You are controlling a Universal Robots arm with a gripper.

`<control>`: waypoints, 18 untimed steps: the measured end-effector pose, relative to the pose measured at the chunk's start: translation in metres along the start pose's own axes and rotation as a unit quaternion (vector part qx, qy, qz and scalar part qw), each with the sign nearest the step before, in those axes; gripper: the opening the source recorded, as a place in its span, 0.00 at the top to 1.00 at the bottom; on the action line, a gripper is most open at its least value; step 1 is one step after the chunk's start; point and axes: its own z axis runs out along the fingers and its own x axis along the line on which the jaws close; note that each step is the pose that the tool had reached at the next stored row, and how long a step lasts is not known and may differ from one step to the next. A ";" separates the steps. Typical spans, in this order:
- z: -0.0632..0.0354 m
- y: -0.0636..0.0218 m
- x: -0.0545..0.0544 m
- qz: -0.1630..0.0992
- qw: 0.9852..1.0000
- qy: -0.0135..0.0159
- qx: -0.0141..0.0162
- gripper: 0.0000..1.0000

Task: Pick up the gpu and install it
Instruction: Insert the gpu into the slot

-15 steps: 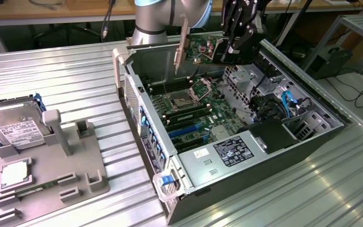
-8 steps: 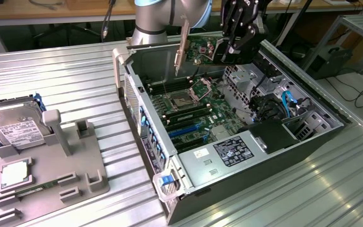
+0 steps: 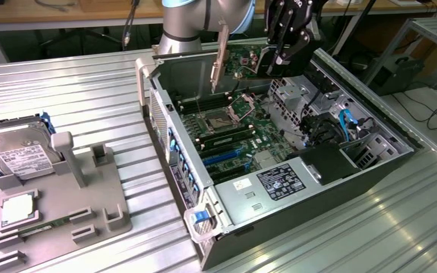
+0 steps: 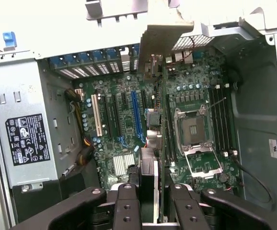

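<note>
While it hangs above the open computer case (image 3: 155,108), gripper (image 3: 277,63) jaws part-closed, clamped on gpu (image 3: 241,60), card on edge over motherboard (image 3: 226,128).

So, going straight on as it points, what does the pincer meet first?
Probably the motherboard beside the CPU socket; the gpu held in the pincer would touch first, though depth is unclear.

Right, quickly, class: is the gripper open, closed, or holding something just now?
Gripper: closed on the graphics card, holding it on edge above the open computer case.
</note>
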 end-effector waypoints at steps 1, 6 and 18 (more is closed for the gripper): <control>0.0000 0.0000 0.000 -0.005 1.000 0.000 0.000 0.72; 0.0009 0.0000 0.000 -0.025 1.000 0.003 0.000 0.72; 0.0011 0.0000 0.000 -0.068 0.998 0.004 -0.001 0.72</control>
